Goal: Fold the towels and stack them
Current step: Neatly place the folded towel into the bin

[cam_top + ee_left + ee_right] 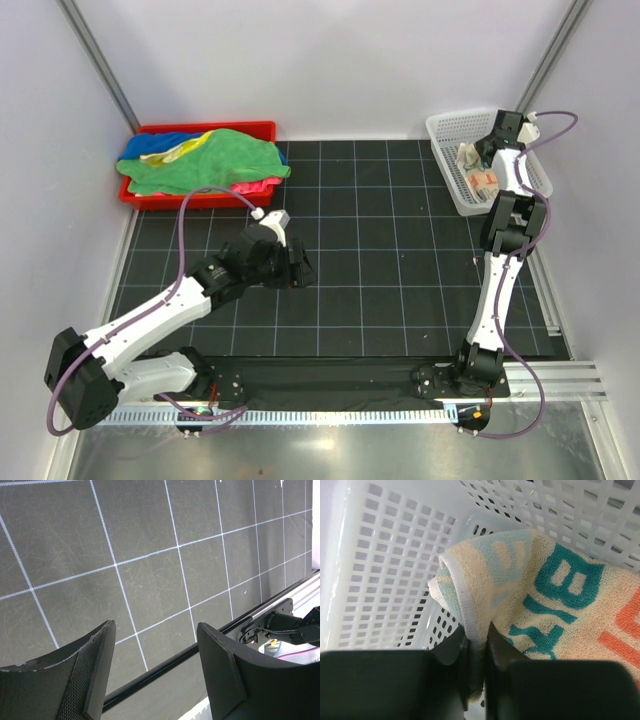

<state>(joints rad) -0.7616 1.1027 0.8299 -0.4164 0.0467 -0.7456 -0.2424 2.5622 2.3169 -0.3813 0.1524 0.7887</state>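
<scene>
The cream towel (545, 595) lies in the white mesh basket (385, 580) at the far right, and your right gripper (476, 642) is clamped on its folded edge. The other towels (205, 160), green over blue, yellow and pink, are heaped in the red tray (240, 127) at the far left. Your left gripper (155, 627) hangs wide and empty over the black, white-gridded mat (390, 250). Pale walls (330, 60) enclose it. On the cream towel you can read a teal B; the other letters are cut off.

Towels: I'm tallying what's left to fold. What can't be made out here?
- Tray, top view: green towel covers the pile; count beneath hidden.
- Basket, top view: right arm partly blocks its contents.
- Lettered towel, right wrist view: right hand and frame edges cut off the print; folded state unclear.
</scene>
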